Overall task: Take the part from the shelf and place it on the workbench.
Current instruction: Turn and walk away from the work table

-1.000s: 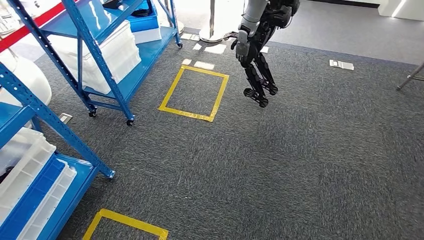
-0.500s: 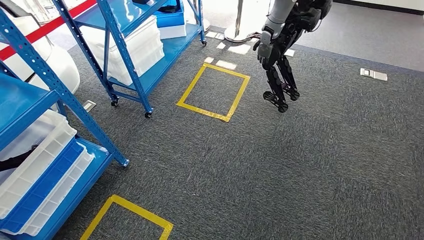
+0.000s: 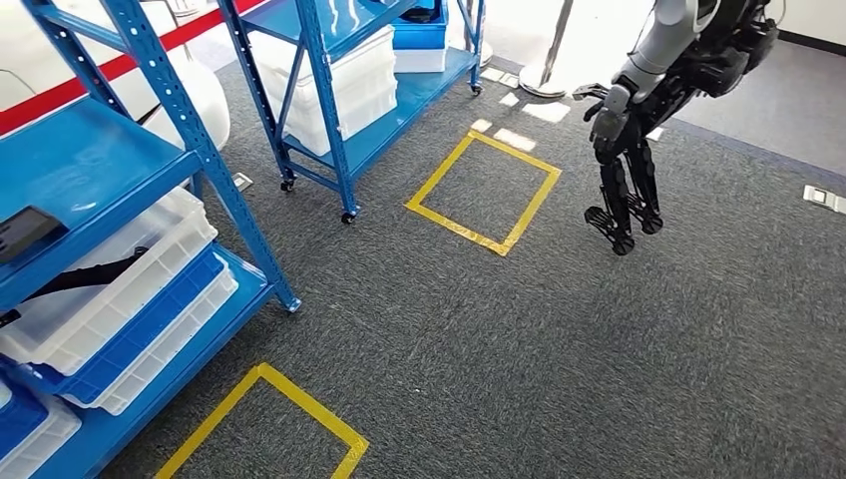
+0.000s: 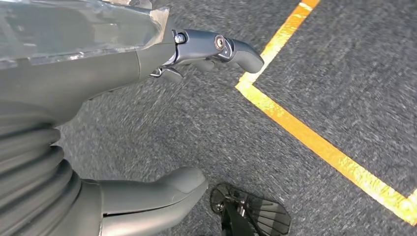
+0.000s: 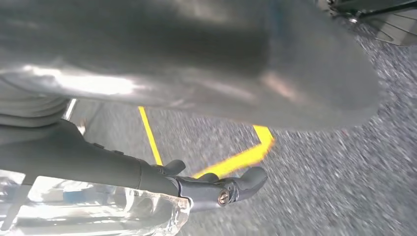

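Note:
A flat dark part lies on the blue middle shelf of the near rack at the left of the head view. Below it, another black piece rests in a white bin. In the left wrist view my left hand hangs over the grey carpet, dark fingers and grey thumb apart, holding nothing. My right hand also hangs over the carpet with its fingers stretched out and nothing in them.
A second blue rack with white crates stands farther back. Yellow tape squares mark the carpet in front of each rack, a far one and a near one. Another humanoid robot stands at the back right.
The whole picture has shifted right: my camera has turned left toward the near rack, bringing its middle shelf and the dark part into view.

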`<control>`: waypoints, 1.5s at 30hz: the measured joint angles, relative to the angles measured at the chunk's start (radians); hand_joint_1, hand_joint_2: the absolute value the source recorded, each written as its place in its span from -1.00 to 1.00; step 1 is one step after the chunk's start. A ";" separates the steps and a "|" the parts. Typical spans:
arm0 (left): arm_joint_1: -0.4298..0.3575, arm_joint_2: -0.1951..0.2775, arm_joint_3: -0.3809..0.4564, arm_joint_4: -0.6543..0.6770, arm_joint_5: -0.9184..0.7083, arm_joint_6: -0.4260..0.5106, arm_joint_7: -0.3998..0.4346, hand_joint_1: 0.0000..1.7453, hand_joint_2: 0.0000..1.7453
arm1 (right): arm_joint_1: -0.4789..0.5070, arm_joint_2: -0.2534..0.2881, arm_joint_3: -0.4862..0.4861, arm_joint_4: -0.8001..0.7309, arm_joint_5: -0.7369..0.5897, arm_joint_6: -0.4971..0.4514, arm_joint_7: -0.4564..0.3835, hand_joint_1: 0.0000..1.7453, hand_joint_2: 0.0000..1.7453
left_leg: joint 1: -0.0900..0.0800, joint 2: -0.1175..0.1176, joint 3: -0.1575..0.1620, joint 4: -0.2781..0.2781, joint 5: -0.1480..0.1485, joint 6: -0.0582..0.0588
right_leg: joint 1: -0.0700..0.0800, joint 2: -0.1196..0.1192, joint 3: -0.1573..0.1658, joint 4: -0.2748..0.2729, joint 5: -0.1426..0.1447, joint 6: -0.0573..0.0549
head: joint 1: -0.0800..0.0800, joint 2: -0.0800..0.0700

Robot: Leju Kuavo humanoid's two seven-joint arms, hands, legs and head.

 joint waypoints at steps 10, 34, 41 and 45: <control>0.000 0.001 -0.002 0.001 -0.007 0.003 0.002 -1.00 1.00 | 0.001 0.001 0.017 0.000 0.000 0.003 0.001 -1.00 -1.00 | 0.002 0.070 -0.107 0.211 -0.117 -0.040 | 0.004 -0.035 0.054 -0.110 0.040 -0.056 | -0.013 0.000; -0.001 0.003 -0.023 0.002 -0.030 -0.002 0.004 -1.00 1.00 | 0.001 0.003 0.043 0.000 0.000 0.003 0.010 -1.00 -1.00 | -0.006 -0.027 -0.014 0.018 -0.007 -0.017 | -0.003 0.032 0.046 -0.100 0.038 -0.012 | 0.001 0.000; 0.000 0.006 -0.027 0.002 -0.032 -0.003 0.004 -1.00 1.00 | 0.004 0.005 0.048 0.000 0.000 0.003 0.011 -1.00 -1.00 | 0.002 0.078 -0.133 0.249 -0.126 -0.040 | 0.002 -0.037 0.052 -0.105 0.036 -0.055 | -0.012 0.000; 0.003 0.005 -0.027 0.002 -0.031 -0.006 0.002 -1.00 1.00 | 0.003 0.004 0.048 0.000 0.000 0.003 0.012 -1.00 -1.00 | 0.001 0.097 -0.116 0.203 -0.063 -0.029 | 0.008 -0.082 0.059 -0.105 0.029 -0.061 | -0.012 0.000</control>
